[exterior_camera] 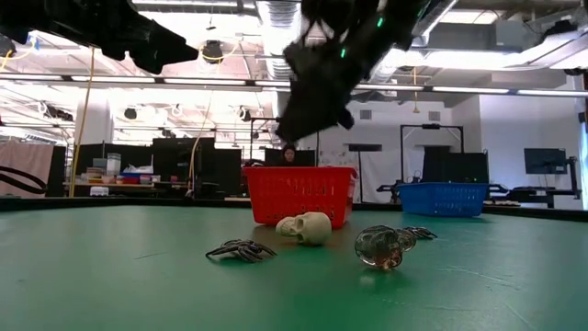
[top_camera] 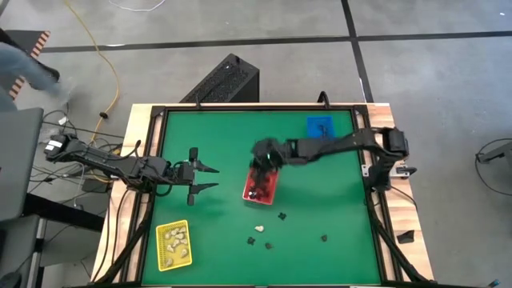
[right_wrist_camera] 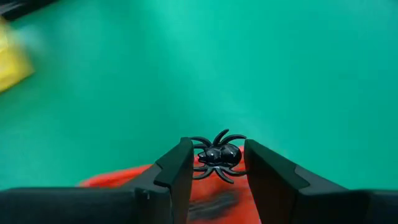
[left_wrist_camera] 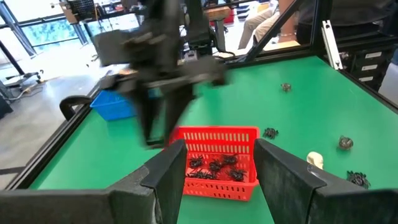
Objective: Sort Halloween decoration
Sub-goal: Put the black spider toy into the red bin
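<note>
Waiting on the left: left claw (top_camera: 210, 178) hovers over the green desk (top_camera: 216, 136), fingers spread, nothing in it, pointed toward the red tray (top_camera: 263, 185). Yellow tray (top_camera: 174, 245) near the desk's front-left corner holds a few cream lumps. Middle: right claw (right_wrist_camera: 214, 163) hangs above the red tray, clenched on a black spider (right_wrist_camera: 217, 155), pads pinching the body from both sides, legs sticking out free. Red tray already has a heap of black spiders in it per the left wrist view. Handling guess: spider looks like thin moulded plastic, near weightless, glossy and a bit slippery; legs are flimsy and will flex or snag on the tray's mesh wall, so the body is the only solid grab point, as held now. It could stick to a pad on release, being so light. Loose pieces on the desk in front of the red tray: cream skull (exterior_camera: 306, 227), another black spider (exterior_camera: 241, 250), a clear round lump (exterior_camera: 385, 246), plus a few dark bits further right in the high view. Skull looks rigid and rounded, likely to roll or squirt out; best pinched across its widest sides, low. Blue tray (top_camera: 320, 126) sits at the far right; contents not readable.
</note>
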Available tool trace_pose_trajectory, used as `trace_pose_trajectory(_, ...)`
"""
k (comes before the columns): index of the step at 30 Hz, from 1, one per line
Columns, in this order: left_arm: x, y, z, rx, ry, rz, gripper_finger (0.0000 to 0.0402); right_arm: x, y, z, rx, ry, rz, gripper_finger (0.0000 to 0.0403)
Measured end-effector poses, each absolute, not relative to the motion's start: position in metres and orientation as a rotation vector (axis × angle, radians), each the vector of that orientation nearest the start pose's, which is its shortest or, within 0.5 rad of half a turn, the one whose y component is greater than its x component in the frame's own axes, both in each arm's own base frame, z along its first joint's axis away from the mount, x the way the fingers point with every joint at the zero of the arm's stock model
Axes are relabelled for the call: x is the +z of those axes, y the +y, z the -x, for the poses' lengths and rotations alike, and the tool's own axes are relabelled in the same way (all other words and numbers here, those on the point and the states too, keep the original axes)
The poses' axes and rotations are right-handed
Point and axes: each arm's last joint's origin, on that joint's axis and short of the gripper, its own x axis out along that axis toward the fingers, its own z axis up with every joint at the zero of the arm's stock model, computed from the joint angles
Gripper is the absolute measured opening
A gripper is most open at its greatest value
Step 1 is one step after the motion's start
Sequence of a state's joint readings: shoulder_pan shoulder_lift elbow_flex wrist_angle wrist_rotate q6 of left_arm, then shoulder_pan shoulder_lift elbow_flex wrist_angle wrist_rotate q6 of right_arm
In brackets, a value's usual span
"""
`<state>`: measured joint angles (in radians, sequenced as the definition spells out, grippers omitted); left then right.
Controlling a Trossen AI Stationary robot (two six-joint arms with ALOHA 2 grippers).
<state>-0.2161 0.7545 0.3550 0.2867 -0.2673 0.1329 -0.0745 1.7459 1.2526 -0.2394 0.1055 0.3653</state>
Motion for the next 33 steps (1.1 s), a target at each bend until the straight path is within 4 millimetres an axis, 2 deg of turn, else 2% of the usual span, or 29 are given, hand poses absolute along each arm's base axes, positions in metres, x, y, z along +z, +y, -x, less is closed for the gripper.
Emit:
trace_pose_trajectory(4, 0.234, -0.029, -0.169, 0.044, 0.112, -0.158, 0.0178, 0.24, 0.015, -0.381, -0.209, 0.687, -0.303, 0.0169)
trace_pose_trajectory(7, 0.234, -0.029, -0.169, 0.044, 0.111, -0.156, 0.0178, 0.235, 0.032, -0.381, -0.22, 0.698, -0.303, 0.0169)
trace_pose_trajectory(12, 0.234, -0.029, -0.169, 0.045, 0.108, -0.152, 0.0178, 0.229, 0.035, -0.378, -0.258, 0.75, -0.334, 0.0179)
trace_pose_trajectory(21, 0.234, -0.029, -0.17, 0.045, 0.102, -0.147, 0.0178, 0.225, 0.029, -0.373, -0.296, 0.81, -0.348, 0.023)
trace_pose_trajectory(26, 0.234, -0.029, -0.17, 0.045, 0.102, -0.147, 0.0178, 0.229, 0.033, -0.37, -0.226, 0.837, -0.379, 0.0239)
trace_pose_trajectory(29, 0.234, -0.029, -0.17, 0.045, 0.102, -0.146, 0.0178, 0.233, 0.045, -0.364, -0.116, 0.882, -0.407, 0.0239)
trace_pose_trajectory(33, 0.235, -0.03, -0.17, 0.024, 0.101, -0.141, 0.0178, 0.232, 0.077, -0.355, 0.01, 0.961, -0.391, 0.0239)
